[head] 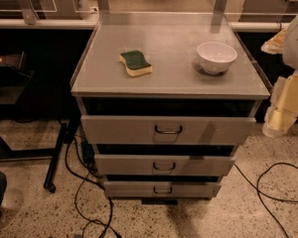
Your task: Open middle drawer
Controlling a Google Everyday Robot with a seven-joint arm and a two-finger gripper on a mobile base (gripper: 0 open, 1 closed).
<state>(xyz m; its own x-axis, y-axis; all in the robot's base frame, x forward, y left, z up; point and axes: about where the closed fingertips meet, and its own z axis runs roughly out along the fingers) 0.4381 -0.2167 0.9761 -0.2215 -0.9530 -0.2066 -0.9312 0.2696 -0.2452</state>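
Note:
A grey metal cabinet (84,73) holds three stacked drawers. The middle drawer (124,165) has a flat grey front and a small dark loop handle (164,166) at its centre. It lies between the taller top drawer (119,129) and the shorter bottom drawer (129,189). A dark gap shows above each front. My gripper (275,124) hangs at the right edge of the view, beside the cabinet's right side but higher than the cabinet top. It is apart from the drawers and touches nothing.
On the cabinet top lie a yellow-and-green sponge (135,63) and a white bowl (216,57). Black cables (268,182) run over the speckled floor left and right of the cabinet. A black table leg (57,155) stands at the left.

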